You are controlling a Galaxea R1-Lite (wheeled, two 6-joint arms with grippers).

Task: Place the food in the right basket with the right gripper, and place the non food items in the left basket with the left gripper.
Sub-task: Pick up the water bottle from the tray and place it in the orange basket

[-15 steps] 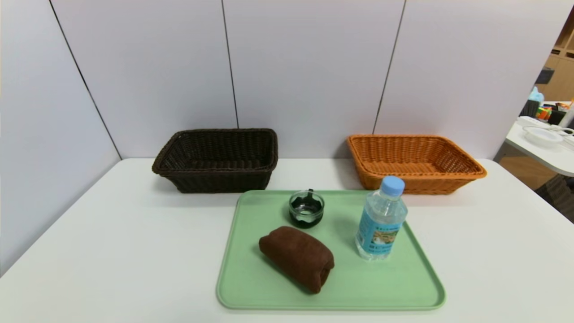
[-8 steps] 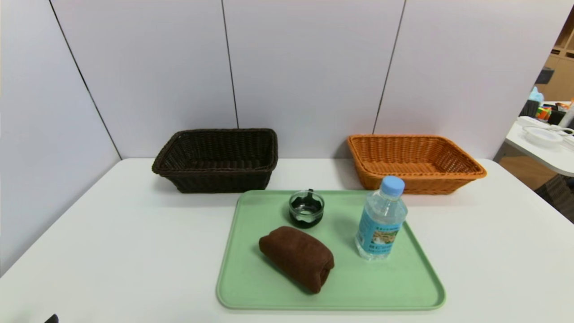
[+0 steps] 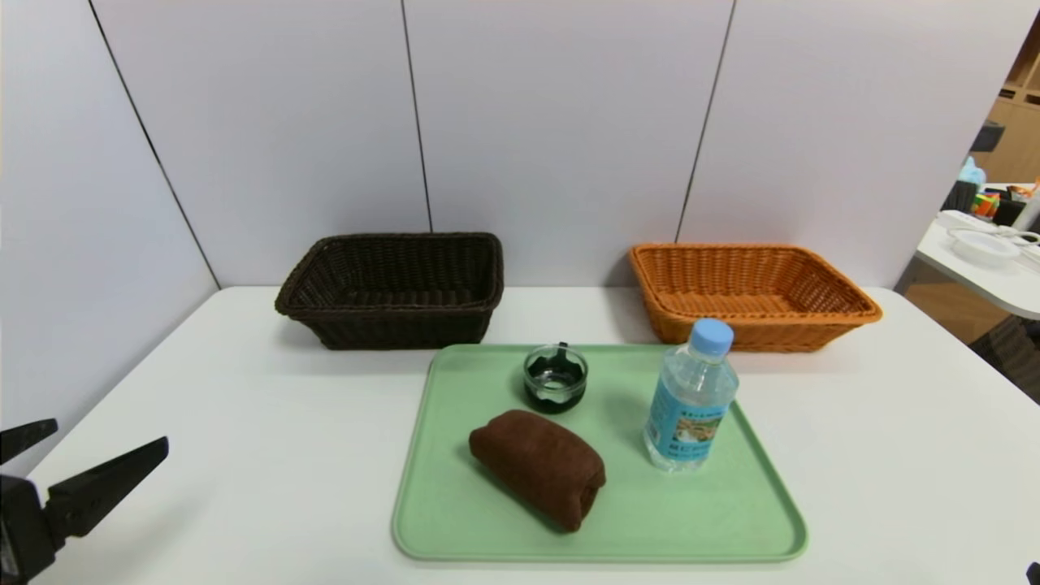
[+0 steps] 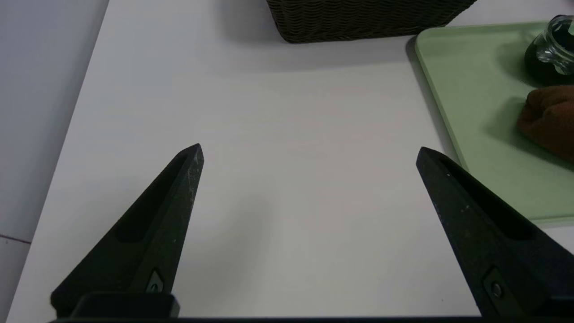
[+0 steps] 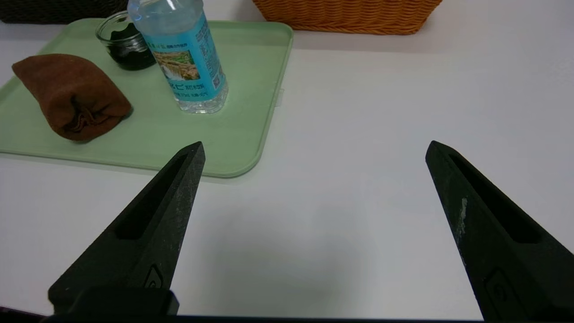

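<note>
Left gripper (image 3: 101,443) and right gripper (image 5: 314,148) gape wide, holding nothing; clear, blue-labelled, blue-capped water bottle (image 3: 691,398) stands upright on green tray (image 3: 731,520).

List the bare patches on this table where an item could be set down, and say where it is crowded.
Free: white table between the left gripper and the green tray; table right of the tray, below the orange basket; both basket floors. Crowded: the tray's middle, with towel, glass jar and bottle.
</note>
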